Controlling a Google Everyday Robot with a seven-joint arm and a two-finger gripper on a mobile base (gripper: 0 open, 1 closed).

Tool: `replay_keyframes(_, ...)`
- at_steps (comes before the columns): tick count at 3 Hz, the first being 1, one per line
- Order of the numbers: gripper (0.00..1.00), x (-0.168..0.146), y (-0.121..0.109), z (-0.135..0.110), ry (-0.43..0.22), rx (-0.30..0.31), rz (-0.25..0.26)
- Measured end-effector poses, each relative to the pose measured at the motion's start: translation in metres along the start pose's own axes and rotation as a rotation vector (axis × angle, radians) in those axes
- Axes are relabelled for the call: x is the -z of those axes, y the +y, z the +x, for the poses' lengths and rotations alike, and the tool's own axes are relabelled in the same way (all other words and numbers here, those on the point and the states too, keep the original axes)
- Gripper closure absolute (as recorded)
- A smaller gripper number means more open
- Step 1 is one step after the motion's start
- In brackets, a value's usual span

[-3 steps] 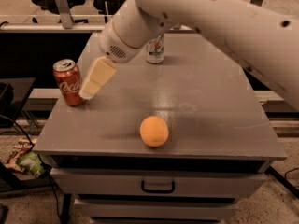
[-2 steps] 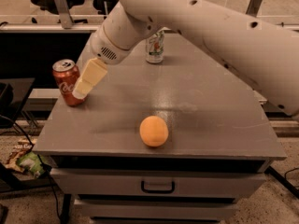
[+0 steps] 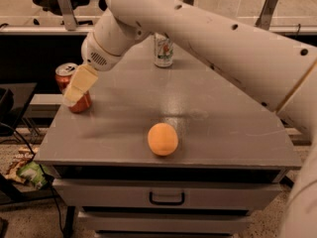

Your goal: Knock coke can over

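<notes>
Can (image 3: 63, 79) near the bench (image 3: 213, 113) edge, overlapped by the end effector (image 3: 79, 86) (open or closed cannot be told), could be shoved off rather than toppled.

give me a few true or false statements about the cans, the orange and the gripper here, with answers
1. The coke can lies on its side. False: it stands upright near the left edge of the table.
2. The gripper is at the coke can, overlapping it in this view. True.
3. The orange sits near the table's front edge. True.
4. The white can touches the orange. False: it stands at the far side, well apart.
</notes>
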State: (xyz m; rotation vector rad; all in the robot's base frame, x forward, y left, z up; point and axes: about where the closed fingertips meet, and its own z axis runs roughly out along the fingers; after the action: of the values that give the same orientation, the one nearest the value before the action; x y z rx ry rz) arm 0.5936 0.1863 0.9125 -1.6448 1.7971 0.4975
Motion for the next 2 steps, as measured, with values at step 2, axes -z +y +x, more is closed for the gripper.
replay_keyframes(2, 0.18, -0.027, 0.017, -0.018, 0.007, 0.017, -0.043)
